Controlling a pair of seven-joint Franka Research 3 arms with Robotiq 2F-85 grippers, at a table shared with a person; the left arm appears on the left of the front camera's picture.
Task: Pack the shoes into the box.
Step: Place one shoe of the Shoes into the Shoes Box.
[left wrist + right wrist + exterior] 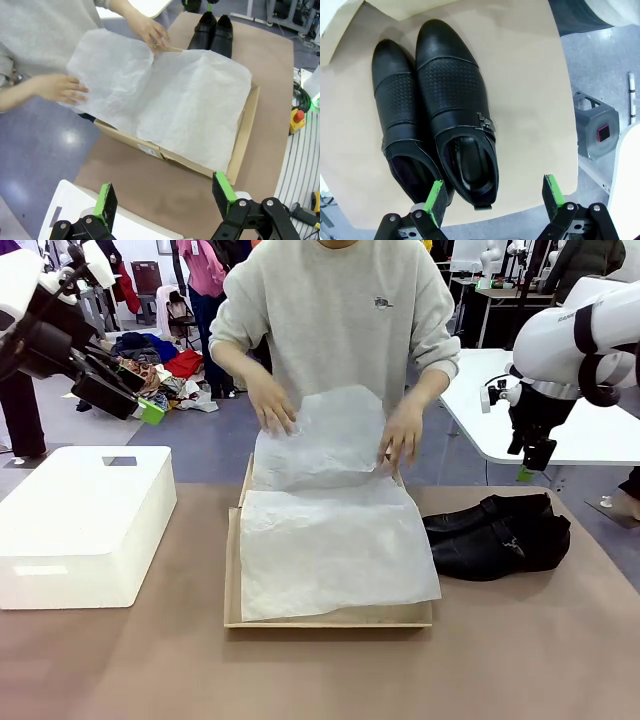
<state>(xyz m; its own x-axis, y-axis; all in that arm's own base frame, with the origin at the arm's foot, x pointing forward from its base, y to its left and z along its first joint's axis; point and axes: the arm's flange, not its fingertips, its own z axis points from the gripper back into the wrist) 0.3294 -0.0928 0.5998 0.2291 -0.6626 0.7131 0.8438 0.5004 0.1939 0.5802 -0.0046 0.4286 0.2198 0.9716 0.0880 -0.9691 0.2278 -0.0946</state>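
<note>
Shoes (497, 535), glossy black with a buckle, lie side by side on the table just right of the cardboard shoebox (232, 580), toes toward it. White tissue paper (335, 540) covers the shoebox, and a person's hands (271, 406) press its far end. The left gripper (165, 192) hovers left of the shoebox, spread wide and empty. The right gripper (493, 190), equally spread and empty, hangs to the shoebox's right.

The shoes (437, 115) lie side by side, touching, on the brown table (530, 90), toes toward the picture's top, with a silver buckle (486, 122) on the right-hand one. The right gripper (494, 194) hangs over their heel end, jaws wide apart and holding nothing. Pale cardboard at top left is probably a corner of the box (337, 30).
</note>
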